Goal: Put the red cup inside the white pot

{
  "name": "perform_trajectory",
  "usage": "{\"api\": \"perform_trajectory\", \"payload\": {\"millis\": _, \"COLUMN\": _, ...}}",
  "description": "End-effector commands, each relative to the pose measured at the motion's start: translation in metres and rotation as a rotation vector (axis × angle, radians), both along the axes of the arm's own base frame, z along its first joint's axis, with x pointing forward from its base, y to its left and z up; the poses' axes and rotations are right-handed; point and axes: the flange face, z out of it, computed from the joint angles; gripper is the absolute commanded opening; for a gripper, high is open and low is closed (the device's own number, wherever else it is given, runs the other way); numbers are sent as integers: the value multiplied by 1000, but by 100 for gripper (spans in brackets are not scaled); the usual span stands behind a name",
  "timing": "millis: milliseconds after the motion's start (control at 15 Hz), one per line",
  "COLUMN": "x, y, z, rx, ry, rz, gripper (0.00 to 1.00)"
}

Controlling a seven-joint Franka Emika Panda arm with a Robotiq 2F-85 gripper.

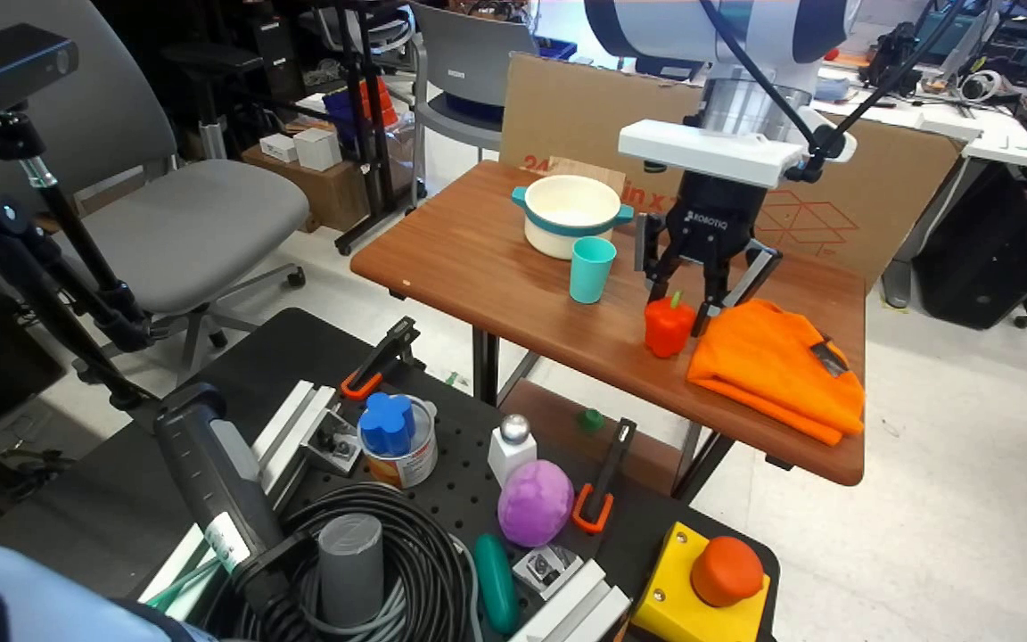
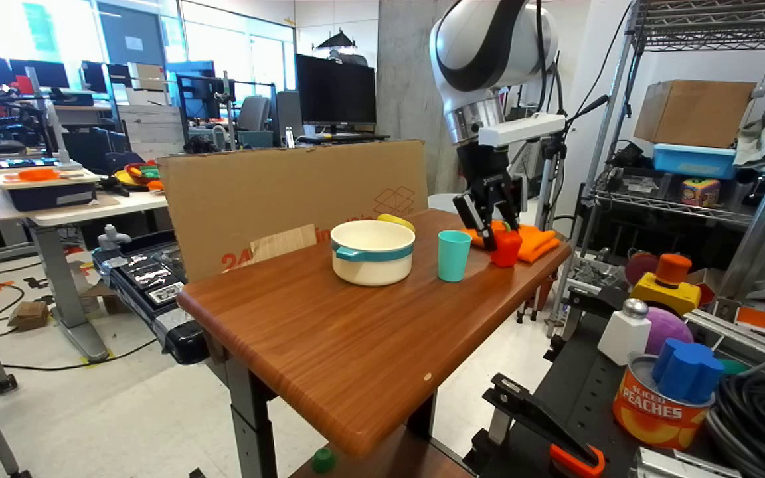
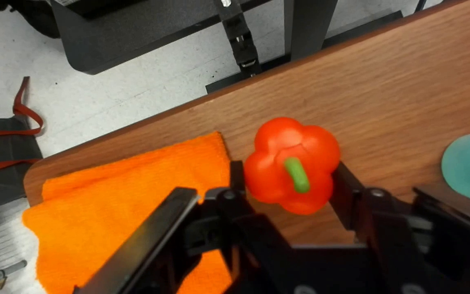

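No red cup shows in any view. A red toy pepper (image 1: 667, 330) with a green stem stands upright near the table's front edge, also in an exterior view (image 2: 505, 251) and the wrist view (image 3: 288, 159). My gripper (image 3: 288, 163) reaches down around it, one finger against each side, and looks shut on it. The tip of the finger on the teal cup's side is partly hidden by the pepper. The pepper is still on the table. The white pot (image 1: 554, 239), cream with a teal band and handles, stands farther back, also in an exterior view (image 2: 372, 272).
A teal cup (image 1: 591, 272) stands on the table (image 1: 469, 259) between pepper and pot. A folded orange cloth (image 3: 137, 212) lies beside the pepper at the table's end. A cardboard sheet (image 2: 289, 192) stands along the back. A yellow object (image 2: 394, 220) is behind the pot.
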Motion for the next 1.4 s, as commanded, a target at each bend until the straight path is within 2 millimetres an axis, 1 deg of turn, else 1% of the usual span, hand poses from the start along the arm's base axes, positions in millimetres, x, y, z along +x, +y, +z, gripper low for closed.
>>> {"api": "perform_trajectory", "payload": {"millis": 0, "x": 5, "y": 1, "z": 10, "rx": 15, "ry": -1, "rz": -35, "gripper": 25}}
{"api": "perform_trajectory", "payload": {"millis": 133, "x": 10, "y": 7, "z": 26, "rx": 23, "ry": -38, "rz": -40, "gripper": 25}}
{"api": "perform_trajectory", "payload": {"millis": 200, "x": 15, "y": 17, "z": 44, "rx": 36, "ry": -70, "rz": -44, "gripper": 25}}
{"api": "perform_trajectory", "payload": {"millis": 267, "x": 19, "y": 24, "z": 57, "rx": 47, "ry": -93, "rz": -47, "gripper": 25}}
{"api": "perform_trajectory", "payload": {"millis": 400, "x": 28, "y": 42, "z": 91, "rx": 70, "ry": -141, "rz": -52, "gripper": 25}}
{"api": "perform_trajectory", "payload": {"millis": 467, "x": 31, "y": 54, "z": 111, "rx": 78, "ry": -160, "rz": -47, "gripper": 25}}
{"api": "perform_trajectory", "payload": {"millis": 600, "x": 39, "y": 78, "z": 138, "rx": 94, "ry": -183, "rz": -35, "gripper": 25}}
{"api": "perform_trajectory", "payload": {"millis": 733, "x": 56, "y": 104, "z": 154, "rx": 100, "ry": -220, "rz": -14, "gripper": 25}}
{"api": "perform_trajectory", "payload": {"millis": 867, "x": 72, "y": 124, "z": 161, "rx": 104, "ry": -241, "rz": -2, "gripper": 25}}
{"api": "perform_trajectory", "payload": {"millis": 1067, "x": 97, "y": 147, "z": 158, "rx": 100, "ry": -252, "rz": 13, "gripper": 25}}
{"api": "perform_trajectory", "payload": {"millis": 1200, "x": 111, "y": 157, "z": 145, "rx": 105, "ry": -234, "rz": 26, "gripper": 25}}
{"api": "perform_trajectory", "payload": {"millis": 1333, "x": 123, "y": 161, "z": 126, "rx": 106, "ry": -202, "rz": 32, "gripper": 25}}
